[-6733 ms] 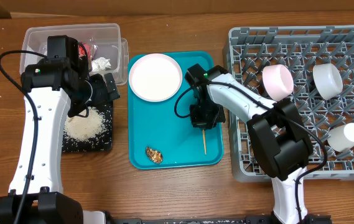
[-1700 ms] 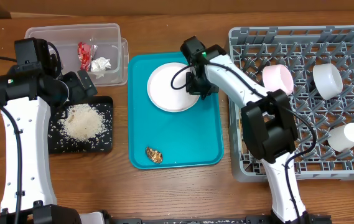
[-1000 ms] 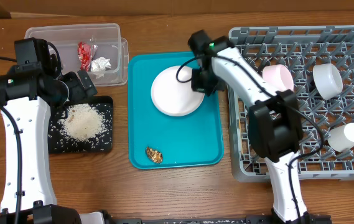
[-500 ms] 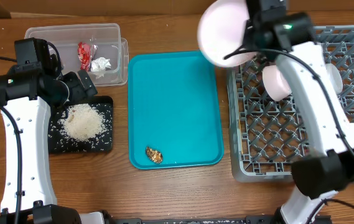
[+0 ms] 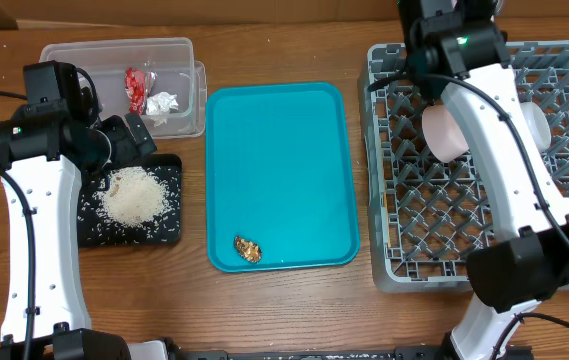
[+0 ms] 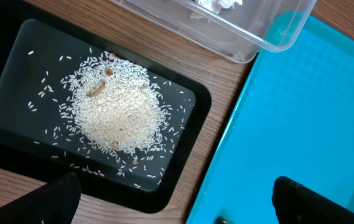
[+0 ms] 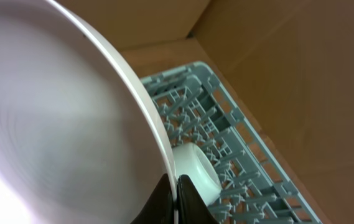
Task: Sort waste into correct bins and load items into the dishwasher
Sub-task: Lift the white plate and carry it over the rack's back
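Observation:
My right gripper (image 7: 175, 199) is shut on the rim of the large white plate (image 7: 52, 124) and holds it on edge, high over the far left part of the grey dish rack (image 5: 484, 240). The overhead view does not show the plate. A white bowl (image 5: 442, 132) lies in the rack, and it also shows in the right wrist view (image 7: 195, 171). My left gripper (image 5: 139, 140) is open and empty above the black tray (image 5: 164, 232) of rice (image 5: 136, 195). The brown scrap (image 5: 248, 249) lies on the teal tray (image 5: 279, 150). A chopstick shows at the left side of the rack.
The clear tub (image 5: 84, 60) at the back left holds the red wrapper (image 5: 136, 88) and white tissue (image 5: 163, 102). A second bowl (image 5: 536, 128) and a white cup (image 5: 567, 212) sit in the rack, partly behind my right arm. Brown board rises behind the rack (image 7: 226, 143).
My right gripper has lifted the plate off the teal tray and carried it up and right to the rack's far edge, out of the overhead view. The left arm has moved a little to the left.

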Controlling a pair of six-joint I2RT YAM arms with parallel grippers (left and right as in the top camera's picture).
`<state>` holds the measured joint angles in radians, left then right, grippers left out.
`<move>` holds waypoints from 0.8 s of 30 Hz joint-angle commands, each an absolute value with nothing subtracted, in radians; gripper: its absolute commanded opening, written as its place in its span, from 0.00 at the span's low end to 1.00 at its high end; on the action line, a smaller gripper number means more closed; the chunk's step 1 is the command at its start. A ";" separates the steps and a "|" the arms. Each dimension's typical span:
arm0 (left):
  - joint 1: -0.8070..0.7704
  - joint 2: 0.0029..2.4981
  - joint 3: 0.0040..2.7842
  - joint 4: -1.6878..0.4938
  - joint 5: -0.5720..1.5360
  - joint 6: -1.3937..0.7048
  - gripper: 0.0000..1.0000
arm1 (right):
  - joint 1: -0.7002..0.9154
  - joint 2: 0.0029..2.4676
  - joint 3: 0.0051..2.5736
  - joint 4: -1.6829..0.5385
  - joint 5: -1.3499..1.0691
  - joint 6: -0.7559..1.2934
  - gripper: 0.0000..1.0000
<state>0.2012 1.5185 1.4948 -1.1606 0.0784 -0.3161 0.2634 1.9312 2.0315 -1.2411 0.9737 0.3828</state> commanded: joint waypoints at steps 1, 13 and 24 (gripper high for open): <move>0.203 1.511 1.514 -1.164 0.087 -0.330 1.00 | 0.266 1.961 1.960 -1.221 1.020 0.425 0.04; 0.203 1.511 1.514 -1.164 0.087 -0.330 1.00 | 0.289 1.972 1.808 -1.177 0.939 0.476 0.04; 0.203 1.511 1.514 -1.171 0.087 -0.330 1.00 | 0.310 1.881 1.809 -1.180 0.854 0.495 0.71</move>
<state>0.2012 1.5185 1.4948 -1.1675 0.0784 -0.3161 0.3092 1.9659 1.8122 -1.1793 0.9161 0.4831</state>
